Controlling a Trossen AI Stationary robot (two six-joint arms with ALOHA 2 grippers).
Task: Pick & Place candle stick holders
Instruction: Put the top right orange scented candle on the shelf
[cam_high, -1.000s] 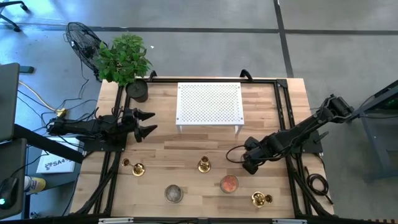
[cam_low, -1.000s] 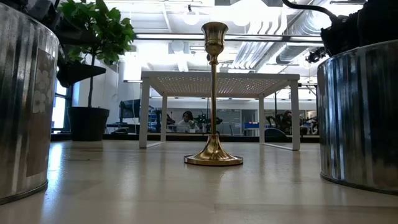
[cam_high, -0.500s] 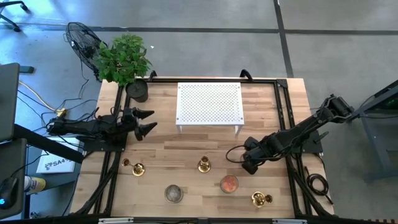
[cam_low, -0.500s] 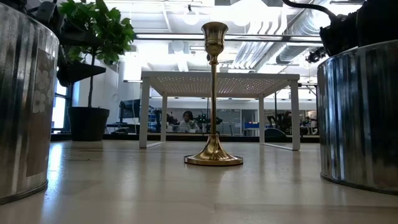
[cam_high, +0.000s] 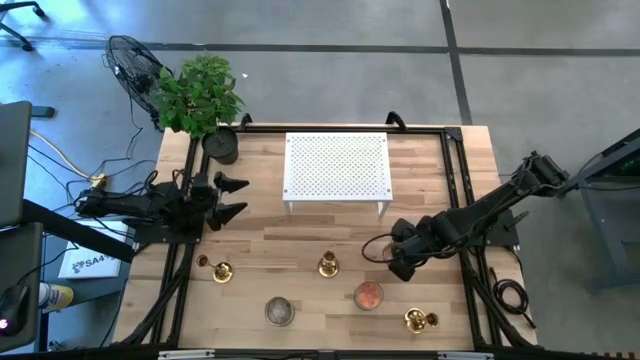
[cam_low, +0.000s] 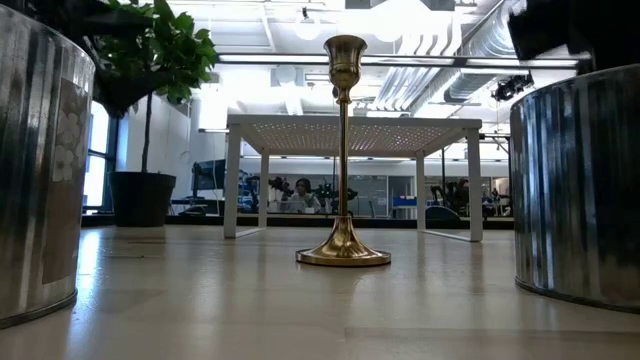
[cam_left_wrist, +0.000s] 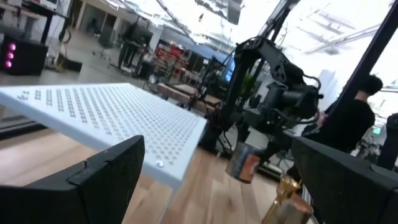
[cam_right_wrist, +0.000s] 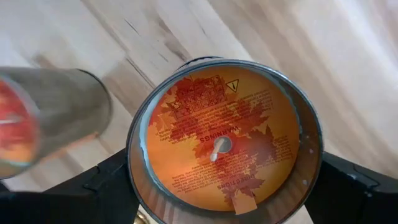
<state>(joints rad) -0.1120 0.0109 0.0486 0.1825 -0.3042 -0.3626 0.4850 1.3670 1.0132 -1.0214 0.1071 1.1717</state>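
Note:
Three gold candle stick holders stand on their round bases on the wooden table: one near left (cam_high: 220, 270), one in the middle (cam_high: 328, 265), one near right (cam_high: 420, 320). The middle one rises tall in the low view (cam_low: 343, 150). My right gripper (cam_high: 405, 251) is right of the middle holder, shut on a candle jar (cam_right_wrist: 224, 149) with an orange label. My left gripper (cam_high: 235, 197) hovers open at the table's left, touching nothing. My right gripper holds the candle jar by its outer wall (cam_right_wrist: 134, 171), one finger on each side, coming from above and pointing down. The jar hangs upright below the fingers (cam_left_wrist: 241, 165), a little clear of the table.
A second orange candle jar (cam_high: 368, 296) and a grey tin (cam_high: 279, 311) stand near the front edge. A white perforated stand (cam_high: 336, 167) sits at the far middle, and a potted plant (cam_high: 200, 95) at the far left corner. A person shows beyond the table (cam_left_wrist: 354, 118).
My right gripper has risen slightly with the candle jar held upright. My left gripper has tipped its fingers upward and risen a little, staying open.

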